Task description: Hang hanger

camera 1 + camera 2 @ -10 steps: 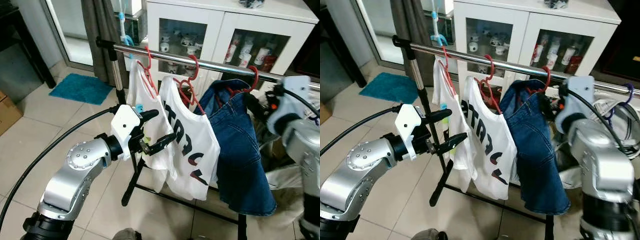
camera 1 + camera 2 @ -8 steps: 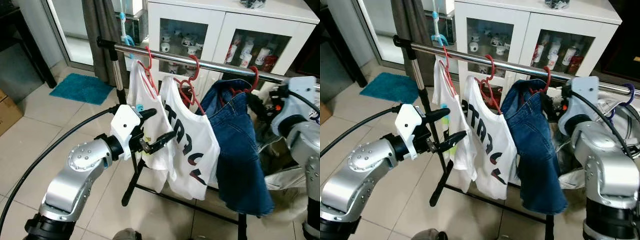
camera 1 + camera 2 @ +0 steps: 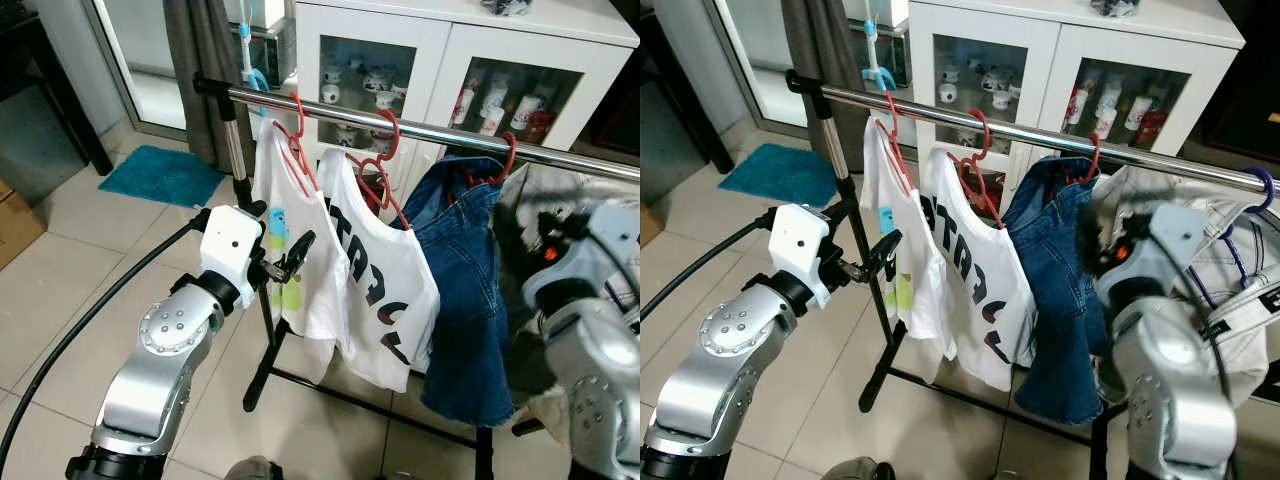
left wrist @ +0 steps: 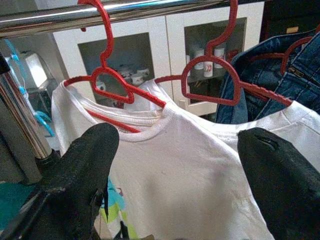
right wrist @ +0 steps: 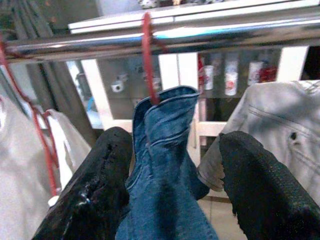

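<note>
A steel rail (image 3: 430, 131) carries three red hangers. Two hold white T-shirts (image 3: 375, 275); the third red hanger (image 5: 146, 55) is hooked over the rail with blue jeans (image 3: 470, 290) hanging from it. My right gripper (image 5: 175, 150) is open just in front of the jeans, below the rail, with nothing gripped; its arm (image 3: 1155, 300) is blurred at the right. Beside the leftmost white T-shirt (image 4: 165, 170), my left gripper (image 3: 285, 258) is open and empty, pointing at the two shirt hangers.
A white glass-door cabinet (image 3: 450, 60) with cups stands behind the rack. Pale garments and a purple hanger (image 3: 1260, 185) hang at the rail's right end. The rack's upright pole (image 3: 238, 170) and black base stand before me. A teal mat (image 3: 160, 175) lies on the tiled floor.
My right arm has shifted slightly beside the jeans, which now hang free and have swung slightly. My left wrist has turned toward the shirts.
</note>
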Motion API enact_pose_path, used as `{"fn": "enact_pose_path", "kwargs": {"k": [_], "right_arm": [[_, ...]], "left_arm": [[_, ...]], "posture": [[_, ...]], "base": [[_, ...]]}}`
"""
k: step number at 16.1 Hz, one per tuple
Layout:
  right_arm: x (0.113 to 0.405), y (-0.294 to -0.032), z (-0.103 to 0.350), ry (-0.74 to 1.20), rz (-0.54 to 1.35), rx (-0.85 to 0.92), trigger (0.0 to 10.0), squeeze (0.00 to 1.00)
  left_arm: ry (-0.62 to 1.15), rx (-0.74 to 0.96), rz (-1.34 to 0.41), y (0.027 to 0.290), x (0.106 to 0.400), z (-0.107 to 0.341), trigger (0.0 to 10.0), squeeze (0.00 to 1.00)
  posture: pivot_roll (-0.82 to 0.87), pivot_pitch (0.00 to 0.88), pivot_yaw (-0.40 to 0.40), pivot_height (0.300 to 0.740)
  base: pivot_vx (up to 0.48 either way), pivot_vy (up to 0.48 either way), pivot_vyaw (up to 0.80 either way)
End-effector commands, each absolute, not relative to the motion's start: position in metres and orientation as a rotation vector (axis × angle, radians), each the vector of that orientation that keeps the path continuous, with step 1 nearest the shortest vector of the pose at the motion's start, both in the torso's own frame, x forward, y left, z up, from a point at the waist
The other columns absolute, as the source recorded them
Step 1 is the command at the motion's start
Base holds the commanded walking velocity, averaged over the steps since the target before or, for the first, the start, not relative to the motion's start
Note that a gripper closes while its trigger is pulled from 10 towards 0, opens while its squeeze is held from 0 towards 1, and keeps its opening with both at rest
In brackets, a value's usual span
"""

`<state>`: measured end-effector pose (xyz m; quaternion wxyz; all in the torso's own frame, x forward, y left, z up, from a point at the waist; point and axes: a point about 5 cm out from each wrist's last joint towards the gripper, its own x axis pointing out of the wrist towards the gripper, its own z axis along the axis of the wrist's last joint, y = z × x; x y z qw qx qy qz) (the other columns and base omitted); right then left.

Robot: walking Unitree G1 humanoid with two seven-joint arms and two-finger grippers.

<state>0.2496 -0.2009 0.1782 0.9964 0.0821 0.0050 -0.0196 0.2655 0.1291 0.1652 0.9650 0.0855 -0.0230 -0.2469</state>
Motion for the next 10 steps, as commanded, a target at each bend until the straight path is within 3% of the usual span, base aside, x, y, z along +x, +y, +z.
{"fn": "enact_pose_path", "kwargs": {"k": [1, 10], "right_arm": [[0.248, -0.198, 0.184, -0.025, -0.028, 0.153, 10.0, 0.00], [0.261, -0.170, 0.176, -0.017, 0.044, 0.046, 10.0, 0.00]], "left_arm": [[-0.046, 0.179, -0.496, 0.128, 0.266, 0.164, 10.0, 0.00], [-0.061, 0.190, -0.493, 0.125, 0.270, 0.164, 10.0, 0.00]], "posture": [[0.05, 0.043, -0.006, 0.740], [0.06, 0.012, -0.019, 0.740]], "base": [[0.000, -0.356, 0.00], [0.000, -0.355, 0.00]]}}
